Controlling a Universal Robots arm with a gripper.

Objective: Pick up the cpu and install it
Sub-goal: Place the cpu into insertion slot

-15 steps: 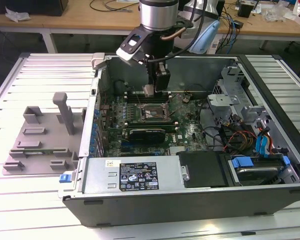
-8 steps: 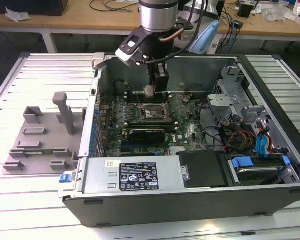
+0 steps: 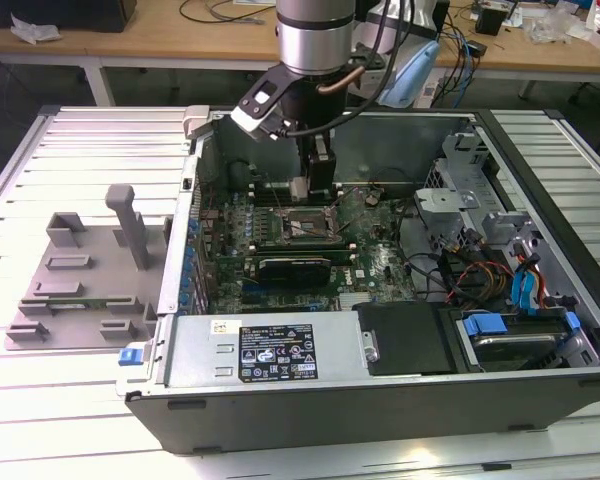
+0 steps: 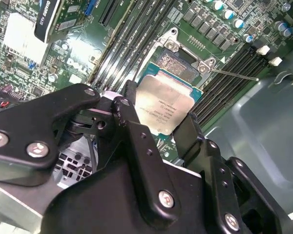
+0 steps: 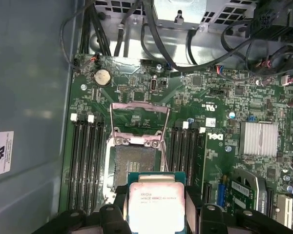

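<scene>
Cpu (image 4: 167, 105) is clamped by two opposite edges between the gripper (image 4: 161, 111) fingers in the second wrist view, with its silver top showing, close to the open socket (image 4: 178, 63). Whether they touch cannot be told. In the first wrist view the grip is the same, and the socket's latch frame (image 5: 139, 122) stands raised. In the exterior view the arm reaches down into the open computer case (image 3: 380, 375), over the motherboard (image 3: 380, 265).

Black label (image 3: 278, 352): white print and certification marks, on the metal cover (image 3: 195, 352) at 6 o'clock from the socket (image 3: 302, 222) in the exterior view; too small to read. A small white label (image 3: 223, 326) sits at 10 o'clock from it. The cpu (image 5: 155, 204) lid carries several lines of dark print in both wrist views. The motherboard (image 5: 219, 97) bears a white logo (image 5: 230, 141). The case wall (image 5: 34, 87) carries a white sticker (image 5: 3, 152) with black print.
</scene>
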